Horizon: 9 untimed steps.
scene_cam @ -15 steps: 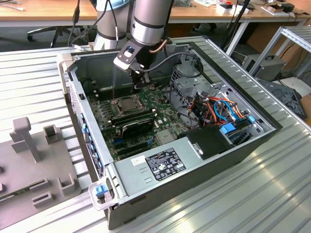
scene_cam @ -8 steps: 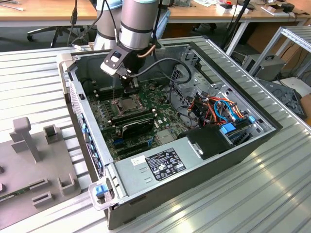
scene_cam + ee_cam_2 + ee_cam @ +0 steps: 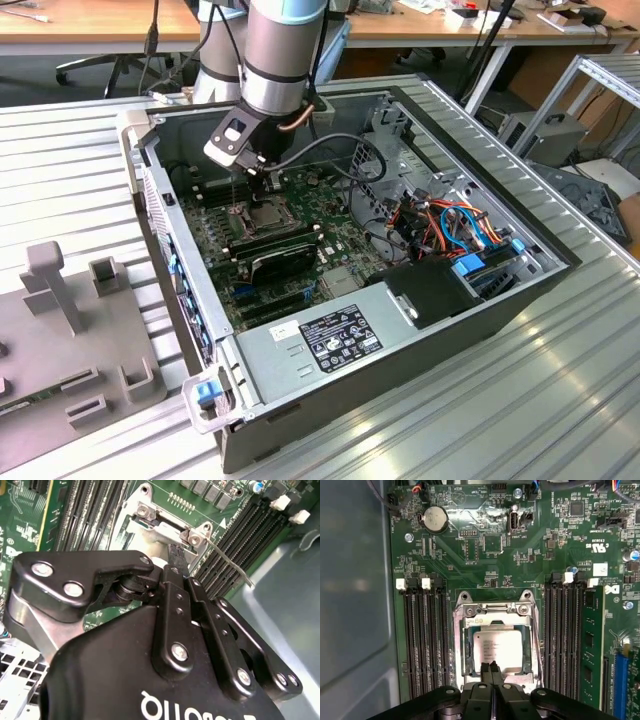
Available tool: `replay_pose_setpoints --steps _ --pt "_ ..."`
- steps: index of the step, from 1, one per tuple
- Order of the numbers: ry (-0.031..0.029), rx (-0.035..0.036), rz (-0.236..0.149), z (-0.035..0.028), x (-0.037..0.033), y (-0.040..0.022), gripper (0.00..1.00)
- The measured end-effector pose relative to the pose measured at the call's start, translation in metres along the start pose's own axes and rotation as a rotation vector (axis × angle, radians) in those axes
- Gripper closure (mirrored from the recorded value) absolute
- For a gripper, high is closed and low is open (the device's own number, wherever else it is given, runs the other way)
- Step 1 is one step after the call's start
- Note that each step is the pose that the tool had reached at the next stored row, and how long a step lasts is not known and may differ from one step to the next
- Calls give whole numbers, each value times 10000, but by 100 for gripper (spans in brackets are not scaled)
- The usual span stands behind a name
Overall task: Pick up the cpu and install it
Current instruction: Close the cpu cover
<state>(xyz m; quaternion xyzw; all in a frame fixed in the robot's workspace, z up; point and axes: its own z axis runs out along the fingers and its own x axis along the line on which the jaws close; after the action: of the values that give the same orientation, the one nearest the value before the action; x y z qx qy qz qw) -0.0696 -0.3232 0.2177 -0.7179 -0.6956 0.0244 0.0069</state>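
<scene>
The cpu (image 3: pixel 498 646), a small flat square with a dull silver top, lies flat inside the metal socket frame (image 3: pixel 495 608) on the green motherboard (image 3: pixel 520 545). My gripper (image 3: pixel 490 667) hangs just over the cpu's near edge, its two black fingers pressed together with no gap and nothing between them. In the second wrist view the shut gripper (image 3: pixel 176 560) points down at the socket frame (image 3: pixel 150 522), whose thin lever (image 3: pixel 230 562) sticks out to one side. In the exterior view the gripper (image 3: pixel 258 182) stands over the socket (image 3: pixel 264 212) inside the open computer case (image 3: pixel 480 330).
Rows of black memory slots (image 3: pixel 425 640) flank the socket, with a green memory stick (image 3: pixel 590 645) beyond one row. A coin battery (image 3: pixel 436 519) sits farther along the board. The power supply (image 3: pixel 320 340) and coloured cables (image 3: pixel 450 225) crowd the case. A grey fixture plate (image 3: pixel 70 330) lies on the exterior view's left.
</scene>
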Motion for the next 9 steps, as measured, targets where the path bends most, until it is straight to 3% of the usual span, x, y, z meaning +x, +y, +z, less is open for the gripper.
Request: replay_pose_setpoints --steps 9 --pt "-2 0 -21 74 -11 -68 89"
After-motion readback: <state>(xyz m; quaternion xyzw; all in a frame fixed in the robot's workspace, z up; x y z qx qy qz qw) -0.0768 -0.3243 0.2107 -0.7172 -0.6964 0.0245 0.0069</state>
